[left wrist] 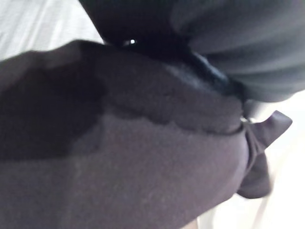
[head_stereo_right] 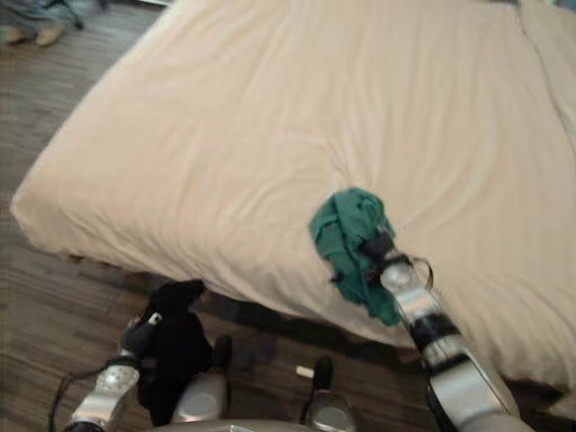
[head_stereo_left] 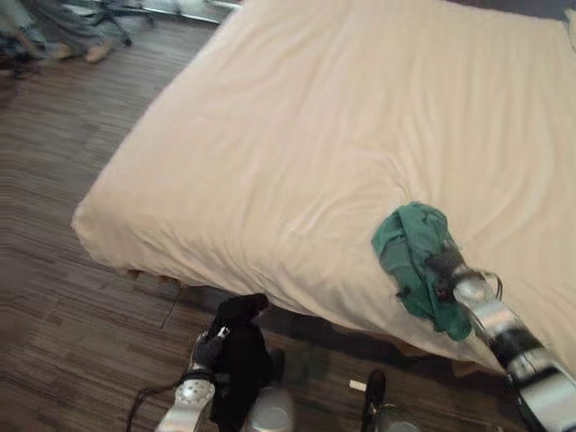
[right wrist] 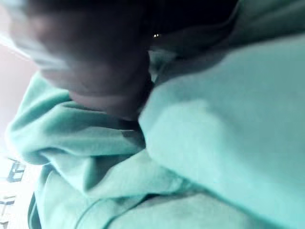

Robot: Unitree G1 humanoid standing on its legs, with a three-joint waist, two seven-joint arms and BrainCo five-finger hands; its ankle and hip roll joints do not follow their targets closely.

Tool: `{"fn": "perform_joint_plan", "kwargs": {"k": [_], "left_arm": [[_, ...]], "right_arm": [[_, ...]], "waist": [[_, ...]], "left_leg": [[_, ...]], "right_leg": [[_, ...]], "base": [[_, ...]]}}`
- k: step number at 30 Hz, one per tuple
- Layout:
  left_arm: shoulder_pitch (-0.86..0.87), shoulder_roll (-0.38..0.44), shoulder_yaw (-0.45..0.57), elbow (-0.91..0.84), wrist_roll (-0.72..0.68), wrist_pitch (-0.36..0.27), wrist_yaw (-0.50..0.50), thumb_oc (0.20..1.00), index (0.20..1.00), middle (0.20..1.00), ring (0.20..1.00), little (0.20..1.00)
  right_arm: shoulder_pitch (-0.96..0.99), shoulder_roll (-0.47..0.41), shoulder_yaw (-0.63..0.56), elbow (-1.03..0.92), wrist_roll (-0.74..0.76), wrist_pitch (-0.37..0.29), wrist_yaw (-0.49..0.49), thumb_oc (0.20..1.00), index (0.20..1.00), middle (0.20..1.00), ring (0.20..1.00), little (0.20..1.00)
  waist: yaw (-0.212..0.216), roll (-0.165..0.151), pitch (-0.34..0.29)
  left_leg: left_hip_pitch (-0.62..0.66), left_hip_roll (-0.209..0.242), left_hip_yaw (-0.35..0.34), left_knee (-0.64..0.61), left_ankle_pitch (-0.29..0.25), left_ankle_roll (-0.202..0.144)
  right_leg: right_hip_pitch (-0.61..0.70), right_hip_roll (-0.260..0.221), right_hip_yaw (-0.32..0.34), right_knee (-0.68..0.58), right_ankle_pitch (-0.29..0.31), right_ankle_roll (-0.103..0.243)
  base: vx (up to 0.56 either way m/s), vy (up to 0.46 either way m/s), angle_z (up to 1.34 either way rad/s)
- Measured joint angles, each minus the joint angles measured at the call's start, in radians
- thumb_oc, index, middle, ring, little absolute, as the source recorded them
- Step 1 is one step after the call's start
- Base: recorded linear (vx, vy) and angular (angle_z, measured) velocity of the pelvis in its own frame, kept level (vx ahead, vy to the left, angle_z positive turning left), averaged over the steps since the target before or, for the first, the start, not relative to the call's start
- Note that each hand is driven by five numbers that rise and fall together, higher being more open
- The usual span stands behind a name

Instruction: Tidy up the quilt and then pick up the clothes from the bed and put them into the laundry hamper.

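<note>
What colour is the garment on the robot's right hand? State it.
Green garment, clearest in the left eye view.

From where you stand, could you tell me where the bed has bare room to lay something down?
Nearly all of the quilt is bare: the whole stretch from the green garment back to the far edge, and leftward to the near left corner. The crowded spot is the near right edge, where the right hand meets that garment. The left hand holds a black garment over the floor.

Bed (head_stereo_left: 297, 135) ahead, garment (head_stereo_left: 416, 261) on its near right edge (draped over the right hand (head_stereo_left: 445, 268)), another garment (head_stereo_left: 241, 360) near left over the floor (head_stereo_left: 63, 324), held by the left hand (head_stereo_left: 209, 349)
</note>
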Motion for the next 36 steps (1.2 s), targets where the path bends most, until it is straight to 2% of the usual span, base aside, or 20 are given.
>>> {"fn": "perform_joint_plan", "kwargs": {"k": [1, 4, 6, 7, 8, 9, 11, 12, 13, 14, 16, 17, 19, 21, 22, 24, 28, 30, 33, 36], "left_arm": [[0.004, -0.006, -0.005, 0.005, -0.011, 0.003, 0.000, 0.200, 0.200, 0.200, 0.200, 0.200], [-0.021, -0.022, 0.011, 0.004, -0.020, 0.002, 0.000, 0.200, 0.200, 0.200, 0.200, 0.200], [-0.018, -0.036, 0.007, -0.003, -0.021, 0.002, 0.000, 0.200, 0.200, 0.200, 0.200, 0.200], [0.003, -0.063, 0.007, -0.019, -0.023, -0.002, 0.002, 0.200, 0.200, 0.200, 0.200, 0.200], [0.029, -0.069, 0.003, -0.030, -0.028, -0.008, 0.001, 0.200, 0.200, 0.200, 0.200, 0.200], [0.031, -0.068, 0.004, -0.028, -0.049, -0.005, -0.002, 0.200, 0.200, 0.200, 0.200, 0.200], [-0.019, -0.121, 0.004, -0.047, -0.100, -0.006, -0.015, 0.200, 0.200, 0.200, 0.200, 0.200], [-0.019, -0.140, 0.006, -0.077, -0.131, -0.007, -0.016, 0.200, 0.200, 0.200, 0.200, 0.200], [-0.010, -0.132, 0.009, -0.100, -0.137, -0.008, -0.016, 0.200, 0.200, 0.200, 0.200, 0.200], [-0.007, -0.102, 0.012, -0.121, -0.137, -0.010, -0.012, 0.200, 0.200, 0.200, 0.200, 0.200], [0.007, -0.014, 0.052, -0.125, -0.137, -0.009, 0.005, 0.200, 0.200, 0.200, 0.200, 0.200], [0.003, 0.014, 0.064, -0.121, -0.136, -0.008, 0.004, 0.200, 0.200, 0.200, 0.200, 0.200], [-0.002, 0.068, 0.072, -0.103, -0.136, -0.008, 0.002, 0.200, 0.200, 0.200, 0.200, 0.200], [0.005, 0.065, 0.061, -0.059, -0.132, -0.004, 0.003, 0.200, 0.200, 0.200, 0.200, 0.200], [0.003, 0.035, 0.017, -0.015, -0.040, 0.016, -0.033, 0.200, 0.200, 0.200, 0.200, 0.200], [-0.014, 0.015, -0.022, 0.025, -0.020, 0.017, 0.007, 0.200, 0.200, 0.200, 0.200, 0.200], [0.014, -0.004, -0.051, 0.027, -0.020, 0.017, 0.012, 0.200, 0.200, 0.200, 0.200, 0.200], [-0.022, -0.001, -0.046, 0.033, -0.058, 0.013, 0.021, 0.200, 0.200, 0.200, 0.200, 0.200], [-0.013, -0.028, -0.049, 0.046, -0.089, 0.012, 0.041, 0.200, 0.200, 0.200, 0.200, 0.200], [-0.012, -0.058, -0.051, 0.013, -0.094, 0.005, 0.044, 0.200, 0.200, 0.200, 0.200, 0.200]], "right_arm": [[0.024, 0.002, -0.010, -0.013, 0.044, -0.007, 0.000, 0.200, 0.200, 0.200, 0.200, 0.200], [0.184, -0.037, -0.085, -0.145, 0.251, -0.035, 0.015, 0.200, 0.200, 0.200, 0.200, 0.200], [0.279, -0.034, -0.088, -0.235, 0.330, -0.039, 0.038, 0.200, 0.200, 0.200, 0.200, 0.200], [0.345, -0.035, -0.094, -0.270, 0.354, -0.051, 0.049, 0.200, 0.200, 0.200, 0.200, 0.200], [0.357, -0.022, -0.094, -0.265, 0.378, -0.053, 0.069, 0.200, 0.200, 0.200, 0.200, 0.200], [0.378, 0.000, -0.109, -0.270, 0.400, -0.055, 0.108, 0.200, 0.200, 0.200, 0.200, 0.200], [0.509, 0.064, -0.178, -0.282, 0.403, -0.079, 0.169, 0.200, 0.200, 0.200, 0.200, 0.200], [0.559, 0.102, -0.193, -0.252, 0.318, -0.079, 0.165, 0.200, 0.200, 0.200, 0.200, 0.200], [0.587, 0.121, -0.215, -0.240, 0.280, -0.079, 0.160, 0.200, 0.200, 0.200, 0.200, 0.200], [0.591, 0.157, -0.211, -0.221, 0.247, -0.075, 0.155, 0.200, 0.200, 0.200, 0.200, 0.200], [0.510, 0.264, -0.214, -0.149, 0.173, -0.077, 0.142, 0.200, 0.200, 0.200, 0.200, 0.200], [0.487, 0.302, -0.234, -0.130, 0.163, -0.090, 0.134, 0.200, 0.200, 0.200, 0.200, 0.200], [0.441, 0.313, -0.231, -0.062, 0.125, -0.069, 0.117, 0.200, 0.200, 0.200, 0.200, 0.200], [0.431, 0.307, -0.248, -0.027, 0.121, -0.068, 0.092, 0.200, 0.200, 0.200, 0.200, 0.200], [0.404, 0.291, -0.310, -0.017, 0.120, -0.069, 0.080, 0.200, 0.200, 0.200, 0.200, 0.200], [0.441, 0.258, -0.213, -0.015, -0.146, -0.024, -0.006, 0.200, 0.200, 0.200, 0.200, 0.200], [0.486, 0.261, -0.144, -0.014, -0.221, 0.003, -0.024, 0.200, 0.200, 0.200, 0.200, 0.200], [0.459, 0.260, -0.148, -0.009, -0.222, 0.006, -0.026, 0.200, 0.200, 0.200, 0.200, 0.200], [0.405, 0.201, -0.150, -0.007, -0.224, 0.005, -0.037, 0.200, 0.200, 0.200, 0.200, 0.200], [0.347, 0.146, -0.160, -0.035, -0.230, 0.004, -0.051, 0.200, 0.200, 0.200, 0.200, 0.200]], "waist": [[-0.001, 0.004, -0.011], [-0.040, -0.027, -0.039], [-0.055, -0.024, -0.059], [-0.081, 0.018, -0.105], [-0.084, 0.046, -0.133], [-0.079, 0.035, -0.141], [-0.086, 0.021, -0.158], [-0.084, 0.020, -0.165], [-0.092, 0.019, -0.171], [-0.108, 0.001, -0.178], [-0.132, -0.010, -0.179], [-0.131, 0.005, -0.170], [-0.124, -0.061, -0.149], [-0.148, -0.053, -0.138], [-0.167, -0.044, -0.068], [-0.114, -0.040, -0.069], [-0.047, -0.015, -0.090], [0.008, -0.041, -0.054], [0.056, -0.012, -0.047], [0.074, 0.059, -0.041]], "left_leg": [[-0.015, 0.012, 0.035, -0.002, -0.021, 0.014], [-0.045, 0.099, 0.555, 0.025, -0.119, 0.053], [-0.049, 0.126, 0.665, 0.154, -0.109, 0.068], [-0.057, 0.140, 0.648, 0.156, -0.106, 0.079], [-0.062, 0.135, 0.617, 0.122, 0.010, 0.077], [-0.073, 0.110, 0.607, 0.124, 0.009, 0.065], [-0.095, 0.016, 0.573, 0.106, -0.024, 0.114], [-0.090, -0.029, 0.536, 0.106, -0.036, 0.190], [-0.088, -0.045, 0.475, 0.105, 0.011, 0.225], [-0.088, -0.057, 0.426, 0.089, 0.034, 0.207], [-0.112, -0.062, 0.277, 0.042, 0.057, 0.211], [-0.121, -0.062, 0.248, 0.023, 0.057, 0.214], [-0.055, -0.100, 0.311, -0.034, 0.081, 0.208], [-0.026, -0.132, 0.224, -0.039, 0.079, 0.209], [0.120, -0.093, 0.336, -0.042, -0.013, 0.092], [0.162, -0.095, 0.322, -0.043, -0.022, 0.082], [0.169, -0.087, 0.301, -0.020, -0.030, 0.073], [-0.003, -0.094, 0.163, 0.306, -0.052, 0.025], [-0.153, -0.085, 0.114, 0.554, -0.056, -0.005], [-0.145, -0.038, 0.142, 0.290, -0.129, 0.000]], "right_leg": [[-0.001, 0.001, -0.019, 0.001, 0.007, -0.013], [0.030, -0.089, -0.219, 0.011, 0.013, -0.040], [0.089, -0.120, -0.314, 0.011, 0.006, -0.024], [0.118, -0.104, -0.349, 0.019, -0.001, -0.014], [0.120, -0.102, -0.352, 0.046, -0.015, 0.005], [0.128, -0.126, -0.370, 0.063, -0.027, 0.024], [0.189, -0.206, -0.481, 0.214, -0.027, 0.031], [0.184, -0.285, -0.468, 0.456, -0.007, 0.002], [0.167, -0.311, -0.406, 0.626, 0.039, -0.053], [0.137, -0.298, -0.294, 0.676, -0.011, -0.025], [-0.066, -0.041, 0.164, 0.603, -0.197, 0.007], [-0.126, 0.032, 0.250, 0.578, -0.230, -0.013], [-0.271, -0.001, 0.224, 0.492, -0.245, -0.007], [-0.303, 0.043, 0.331, 0.373, -0.205, -0.023], [-0.121, 0.025, 0.237, 0.074, 0.030, -0.031], [-0.033, 0.024, 0.189, -0.006, 0.039, -0.037], [-0.006, 0.034, 0.170, -0.004, 0.031, -0.054], [-0.058, -0.003, 0.172, 0.083, -0.007, -0.098], [-0.032, 0.009, 0.191, 0.000, -0.015, -0.092], [-0.154, 0.018, 0.122, 0.192, -0.070, -0.103]], "base": [[-0.13, 0.088, 1.09], [-0.05, 0.108, 1.45], [0.05, 0.104, 1.56], [0.11, 0.141, 1.24], [0.15, 0.196, 1.10], [0.26, 0.220, 1.75], [0.28, 0.172, 3.15], [0.11, 0.067, 3.53], [0.16, 0.186, 3.43], [0.23, 0.134, 2.60], [0.22, 0.057, 2.19], [0.23, -0.014, 2.01], [0.33, -0.033, 1.69], [0.19, -0.019, 2.28], [0.07, -0.019, 2.09], [0.06, -0.038, 0.74], [-0.03, -0.078, 0.19], [0.07, -0.076, 0.07], [0.32, 0.028, -0.27], [0.42, 0.162, -0.27]]}}
